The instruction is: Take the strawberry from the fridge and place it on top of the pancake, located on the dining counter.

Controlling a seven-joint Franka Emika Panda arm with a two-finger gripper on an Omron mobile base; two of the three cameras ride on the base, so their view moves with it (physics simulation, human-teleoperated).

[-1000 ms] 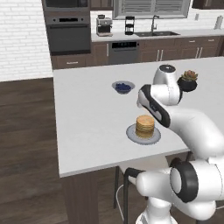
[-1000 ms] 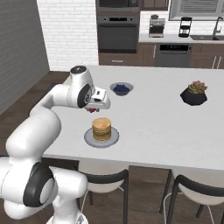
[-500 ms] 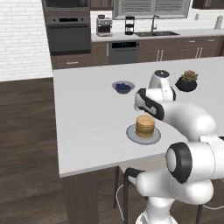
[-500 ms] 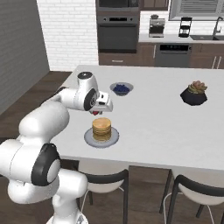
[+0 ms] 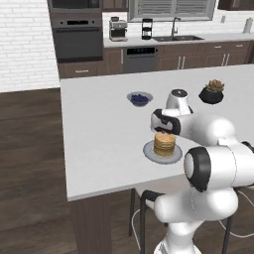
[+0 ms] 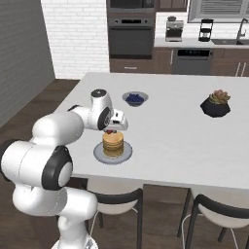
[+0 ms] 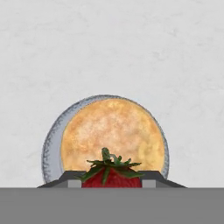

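1. Hand view looks straight down on the pancake (image 7: 113, 135), a round golden stack on a grey plate (image 7: 49, 146), in the lower middle of the frame.
2. At the bottom middle of that view, the red strawberry (image 7: 111, 176) with green leaves sits between the two dark fingers (image 7: 65, 179), so the gripper (image 7: 111, 180) is closed around it.
3. The strawberry overlaps the near edge of the pancake in this view. I cannot tell if it touches the pancake.
4. All around the plate is the white dining counter (image 7: 109, 48).
5. Left base view shows the pancake (image 5: 164, 143) on its plate (image 5: 149, 151) right of the middle of the frame, near the front edge of the dining counter (image 5: 99, 134).
6. The gripper (image 5: 159, 128) hangs just above the pancake there, at the end of the bent white arm.
7. Right base view shows a bit of red, the strawberry (image 6: 111, 131), right above the pancake (image 6: 113, 142), under the gripper (image 6: 112, 129).
8. A small bowl of blue berries (image 6: 134, 99) sits farther back on the counter, above the pancake in the frame.
9. A dark pot with a plant (image 6: 215, 104) stands at the right side of the frame, well apart from the pancake.
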